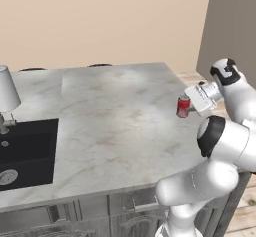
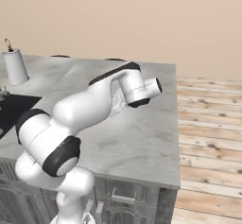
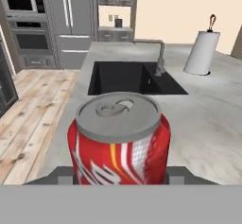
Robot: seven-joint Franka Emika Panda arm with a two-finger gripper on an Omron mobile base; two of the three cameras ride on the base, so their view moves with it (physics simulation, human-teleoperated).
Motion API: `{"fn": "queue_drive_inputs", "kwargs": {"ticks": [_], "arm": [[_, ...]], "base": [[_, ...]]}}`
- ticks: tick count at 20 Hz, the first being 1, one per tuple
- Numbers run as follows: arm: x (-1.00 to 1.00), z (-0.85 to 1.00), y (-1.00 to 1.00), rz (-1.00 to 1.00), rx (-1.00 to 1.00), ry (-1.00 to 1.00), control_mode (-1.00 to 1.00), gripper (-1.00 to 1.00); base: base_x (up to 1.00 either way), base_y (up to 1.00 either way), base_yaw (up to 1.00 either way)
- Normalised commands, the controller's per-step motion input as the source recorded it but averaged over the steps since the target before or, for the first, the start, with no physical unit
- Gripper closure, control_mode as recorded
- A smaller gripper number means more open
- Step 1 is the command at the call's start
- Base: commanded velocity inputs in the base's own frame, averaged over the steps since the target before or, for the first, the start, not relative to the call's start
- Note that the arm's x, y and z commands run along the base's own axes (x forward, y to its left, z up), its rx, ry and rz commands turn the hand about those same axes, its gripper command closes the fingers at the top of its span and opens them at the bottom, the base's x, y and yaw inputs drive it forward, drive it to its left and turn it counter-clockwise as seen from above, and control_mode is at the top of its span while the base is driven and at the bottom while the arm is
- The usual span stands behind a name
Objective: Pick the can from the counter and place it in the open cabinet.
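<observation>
i have the can (image 3: 118,140) close up in the hand view, upright, between the end effector (image 1: 192,104) tips. jaws read as closed on its sides, so i judge it gripped. in the left base view it sits at the right edge of the desk (image 1: 115,126); i can't tell if it's lifted yet.

handling, my guess: light, thin metal wall, rigid enough but dents if squeezed hard. smooth painted skin, could slip or twist. best hold is mid-body across the width, below the silver rim, kept upright.

surface: pale veined marble, flat, bare around the can. black sink (image 3: 134,79) with faucet (image 3: 158,55) beyond it, paper towel roll (image 3: 201,53) further right in the hand view. wood floor off the desk's edge, oven and grey cupboards far behind. drop risk is over that edge.
</observation>
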Motion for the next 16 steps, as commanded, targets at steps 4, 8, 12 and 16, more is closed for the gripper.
{"fn": "queue_drive_inputs", "kwargs": {"ticks": [4, 8, 12, 16], "arm": [[-0.45, 0.43, 0.07, -0.06, 0.0, 0.01, -1.0, 1.0], [-0.55, 0.31, 0.14, -0.07, 0.0, 0.04, -1.0, 1.0], [-0.53, 0.13, 0.17, -0.07, 0.0, 0.04, -1.0, 1.0], [-0.48, 0.0, 0.22, -0.06, 0.0, 0.03, -1.0, 1.0]], "base": [[0.0, 0.0, 0.0], [0.0, 0.0, 0.0], [0.0, 0.0, 0.0], [0.0, 0.0, 0.0]]}}
